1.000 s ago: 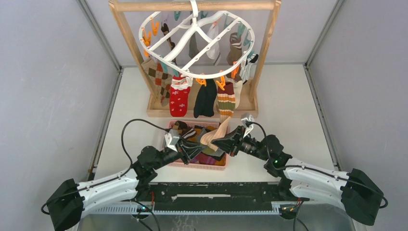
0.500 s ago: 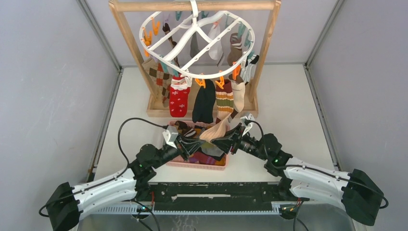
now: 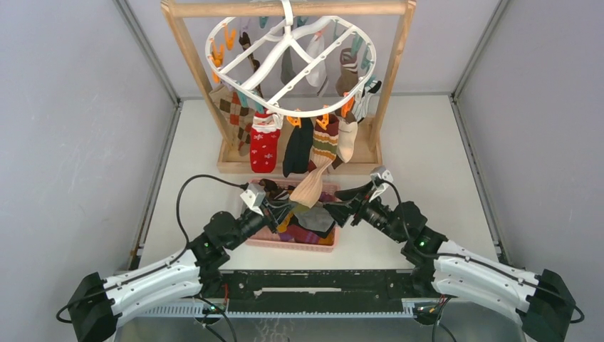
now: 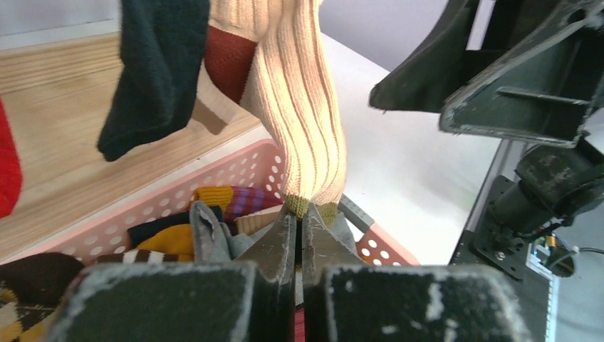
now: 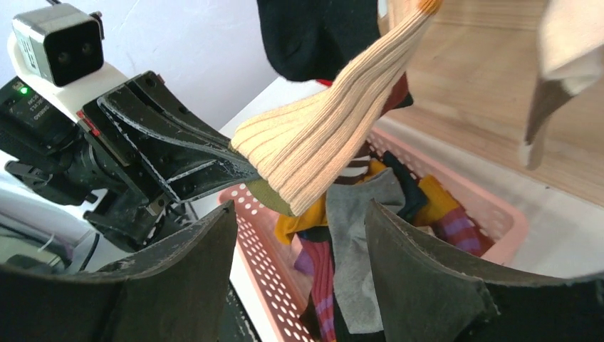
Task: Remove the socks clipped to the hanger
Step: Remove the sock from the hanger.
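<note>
Stretching diagonally, the beige ribbed sock (image 3: 311, 187) is running lengthwise from under the hanger (image 3: 288, 41) down to the left gripper (image 4: 299, 221), whose fingers are clenching its olive-tipped end between their tips. The right gripper (image 5: 299, 214) is gaping, empty, just beside the sock, above the pink basket (image 3: 299, 246). A black sock (image 3: 297, 147) is dangling beyond both sets of fingers.

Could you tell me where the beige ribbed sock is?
The beige sock slants mid-frame in the top view, above the pink basket, tip pinched by the left gripper.
</note>
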